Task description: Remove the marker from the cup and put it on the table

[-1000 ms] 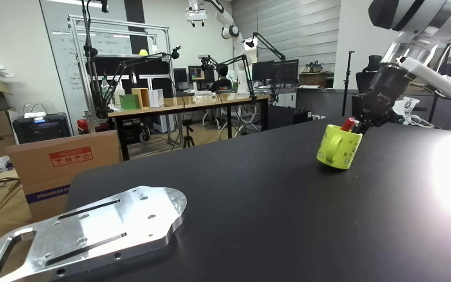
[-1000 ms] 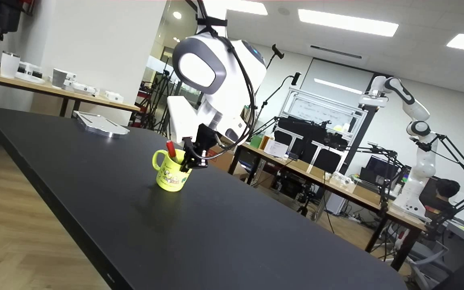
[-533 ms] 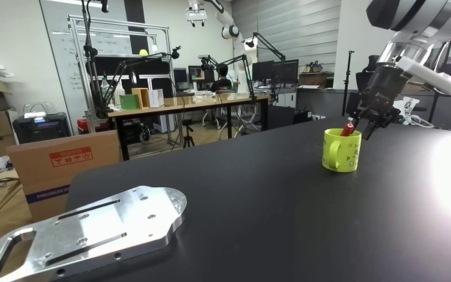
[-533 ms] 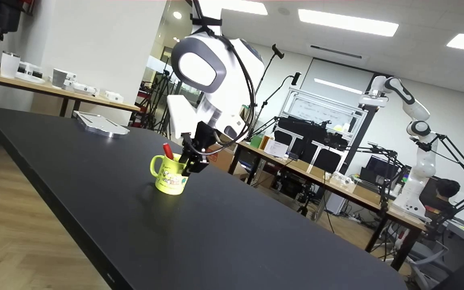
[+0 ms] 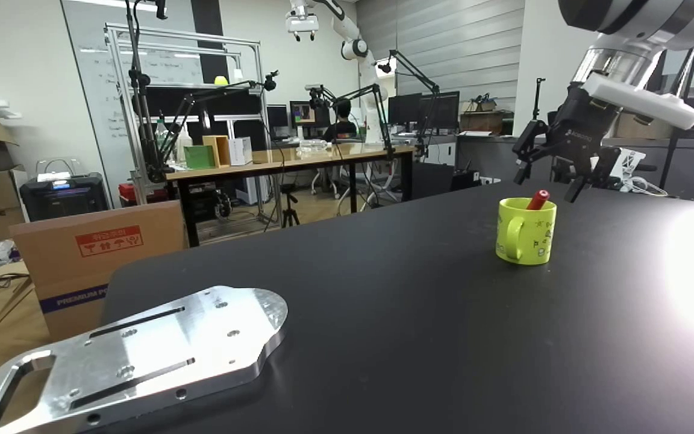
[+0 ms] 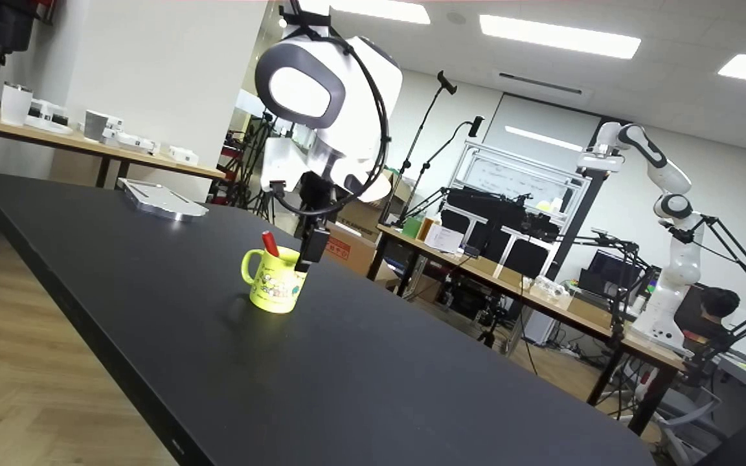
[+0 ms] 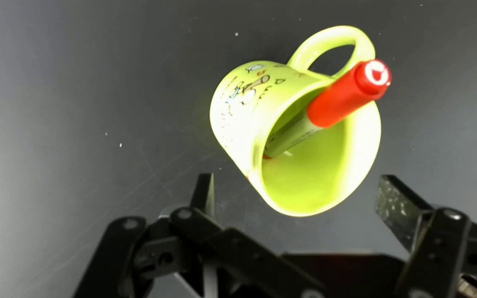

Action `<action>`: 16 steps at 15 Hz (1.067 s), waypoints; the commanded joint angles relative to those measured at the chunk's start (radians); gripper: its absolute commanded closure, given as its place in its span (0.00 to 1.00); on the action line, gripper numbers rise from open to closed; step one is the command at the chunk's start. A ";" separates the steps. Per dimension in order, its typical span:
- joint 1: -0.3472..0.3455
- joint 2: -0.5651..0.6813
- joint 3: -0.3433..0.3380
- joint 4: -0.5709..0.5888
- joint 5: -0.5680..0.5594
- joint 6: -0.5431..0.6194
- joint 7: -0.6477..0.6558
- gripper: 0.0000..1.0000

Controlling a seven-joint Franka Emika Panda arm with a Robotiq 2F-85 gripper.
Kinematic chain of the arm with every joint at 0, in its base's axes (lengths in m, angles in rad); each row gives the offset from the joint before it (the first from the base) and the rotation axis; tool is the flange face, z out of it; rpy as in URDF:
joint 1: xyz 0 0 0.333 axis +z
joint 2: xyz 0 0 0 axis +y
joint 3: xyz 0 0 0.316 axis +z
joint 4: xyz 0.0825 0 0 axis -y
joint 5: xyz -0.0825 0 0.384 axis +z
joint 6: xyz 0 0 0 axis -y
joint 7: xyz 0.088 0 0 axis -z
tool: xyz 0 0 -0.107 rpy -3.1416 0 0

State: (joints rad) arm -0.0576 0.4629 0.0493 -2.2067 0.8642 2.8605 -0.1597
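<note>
- Marker (image 7: 325,111): leaning inside the cup (image 5: 529,238), showing its red cap (image 7: 348,95) above the rim near the handle (image 7: 342,35) and slanting down by its pale barrel to the opposite inner wall. Not yet grasped; probably at the approach for taking it out.
- Cup: upright on the table (image 5: 383,313), between the two long edges and well apart from the end edge and rounded corner by the metal plate (image 5: 166,340).
- Gripper (image 5: 547,182): parted wide and holding nothing, close to the rim. Touching or just clear of it, hard to say, with one of the fingers (image 6: 313,244) overlapping the cup in an exterior view.
- Next, by judgement: lift a little and slide toward the handle's side, turning the gap to straddle the cap rather than the rim.
- Squeeze only above the rim, keeping clear of handle and cup wall; aim low on the cap to lessen the chance of uncapping the barrel.
- Draw out slowly along the marker's own slant. Pulled sideways, likely to drag or tip the cup.
- Clear the rim fully before swinging away, then lay the marker flat on the table between the cup and that rounded corner, well in from both long edges against rolling off.
</note>
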 commanded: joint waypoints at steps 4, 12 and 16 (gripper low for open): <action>0.113 -0.100 -0.078 -0.141 -0.264 -0.054 0.320 0.01; 0.083 -0.155 -0.038 -0.162 -0.375 -0.057 0.384 0.59; 0.031 -0.168 0.025 -0.162 -0.309 -0.009 0.303 0.15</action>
State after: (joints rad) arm 0.0213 0.3335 0.0199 -2.3431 0.5259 2.8232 0.1707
